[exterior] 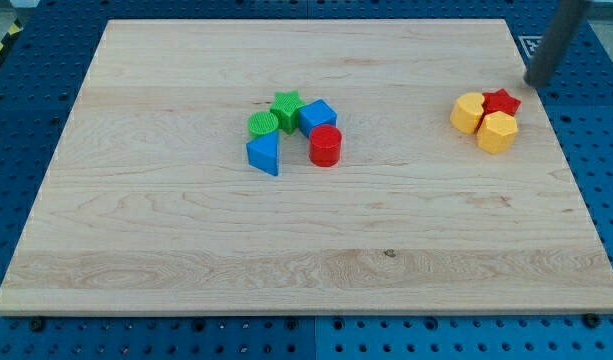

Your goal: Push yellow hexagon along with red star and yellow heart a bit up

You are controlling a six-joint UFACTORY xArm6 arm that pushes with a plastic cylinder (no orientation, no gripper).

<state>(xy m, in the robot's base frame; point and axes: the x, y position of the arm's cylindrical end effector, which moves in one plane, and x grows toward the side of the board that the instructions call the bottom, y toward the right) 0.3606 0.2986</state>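
Observation:
The yellow hexagon (pixel 497 132), the red star (pixel 502 101) and the yellow heart (pixel 468 112) sit bunched together, touching, at the view's right side of the wooden board (pixel 186 240). The star is at the cluster's top, the heart at its left, the hexagon at its bottom right. My tip (pixel 536 84) is at the board's right edge, just above and to the right of the red star, a short gap away from it. The dark rod runs up out of the view's top right corner.
A second cluster lies near the board's middle: a green star (pixel 286 104), a green cylinder (pixel 263 124), a blue cube (pixel 317 117), a red cylinder (pixel 325 146) and a blue wedge-shaped block (pixel 264 154). A blue pegboard (pixel 596 110) surrounds the board.

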